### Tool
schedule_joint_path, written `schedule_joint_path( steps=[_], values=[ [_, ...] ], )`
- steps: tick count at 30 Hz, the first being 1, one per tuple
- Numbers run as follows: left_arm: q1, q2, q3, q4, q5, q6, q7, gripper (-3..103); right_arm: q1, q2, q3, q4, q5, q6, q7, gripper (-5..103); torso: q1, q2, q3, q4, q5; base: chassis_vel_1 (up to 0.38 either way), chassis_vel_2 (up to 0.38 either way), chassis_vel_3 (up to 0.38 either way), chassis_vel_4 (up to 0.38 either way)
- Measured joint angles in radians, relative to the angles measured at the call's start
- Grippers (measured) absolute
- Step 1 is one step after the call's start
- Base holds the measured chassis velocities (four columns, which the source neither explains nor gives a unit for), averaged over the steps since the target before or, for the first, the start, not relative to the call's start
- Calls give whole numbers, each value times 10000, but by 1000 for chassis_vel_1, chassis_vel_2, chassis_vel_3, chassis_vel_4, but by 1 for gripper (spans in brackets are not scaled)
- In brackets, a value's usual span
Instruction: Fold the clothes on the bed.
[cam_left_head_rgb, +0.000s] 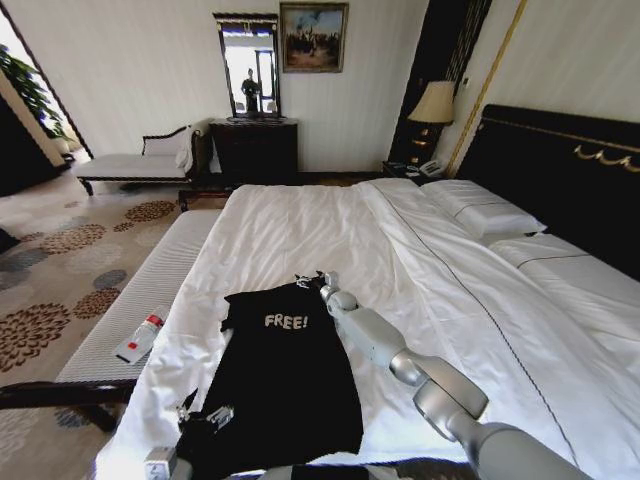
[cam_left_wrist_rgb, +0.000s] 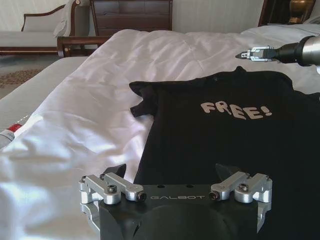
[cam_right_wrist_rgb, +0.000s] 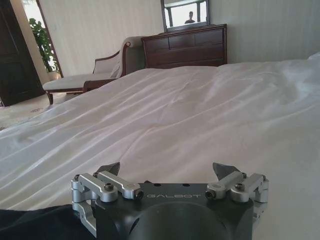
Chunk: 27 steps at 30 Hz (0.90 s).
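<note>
- Head view: a black short-sleeved T-shirt (cam_left_head_rgb: 285, 375) of soft cloth, white "FREE!" on the chest, lies flat on the large white-sheeted bed (cam_left_head_rgb: 300, 235), near its foot.
- Right pincer (cam_left_head_rgb: 312, 281) sits at the shirt's collar edge, fingers spread open and holding nothing.
- Left pincer (cam_left_head_rgb: 205, 420) is at the hem, the lettering beyond it; fingers parted, empty.
- Risk: closing too deep could pinch the white sheet with the shirt, dragging bedding into the fold.
- Risk: catching only one cloth layer, or lifting unevenly, would likely bunch the shirt.
</note>
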Motion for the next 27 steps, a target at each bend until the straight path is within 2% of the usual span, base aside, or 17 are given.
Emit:
schedule_joint_path(
  steps=[2,3,6,10,12,18,21,23,25,27],
  values=[
    [-18,1,18,-15,8,29,-20,100,-219,-172,1,402,-90,13,-3,100,0,0,0,0,0,0,0,0,0],
    [-31,9,34,-24,16,52,-32,100,-685,-581,-66,1367,-222,-24,-31,100,0,0,0,-3,1,0,0,0,0],
    [-14,5,44,-14,23,56,-43,100,-1633,-1224,-366,3358,-347,-180,-192,100,-1,1,-2,-5,1,0,0,0,0],
    [64,-18,35,-9,33,51,-44,100,-2114,-1358,-809,4174,-691,-166,-437,100,-2,1,-2,-3,0,0,0,0,0],
    [182,-31,-28,-90,45,36,-45,100,-2222,-1172,-1273,4131,-1147,53,-665,100,-2,1,-2,-3,-2,0,0,0,0],
    [456,-79,-269,-313,83,-28,-46,100,-2096,-481,-1956,3332,-1197,-6,-701,100,-1,0,-1,0,-1,0,0,0,0],
    [511,-94,-293,-351,102,-48,-48,100,-2056,-285,-2063,3044,-1196,-20,-691,100,-2,1,-1,1,-2,0,0,0,0],
    [557,-97,-296,-423,108,-106,-47,100,-1909,161,-2041,2104,-1353,162,-730,100,-2,1,-2,0,-3,0,0,0,0],
    [557,-99,-295,-428,104,-119,-46,100,-1870,283,-1985,1872,-1390,222,-747,100,-2,1,-1,-2,-3,0,0,0,0],
    [546,-113,-226,-420,91,-165,-43,100,-1676,797,-1685,1020,-1446,460,-806,100,-1,0,0,-2,-2,0,0,0,0]
  ],
)
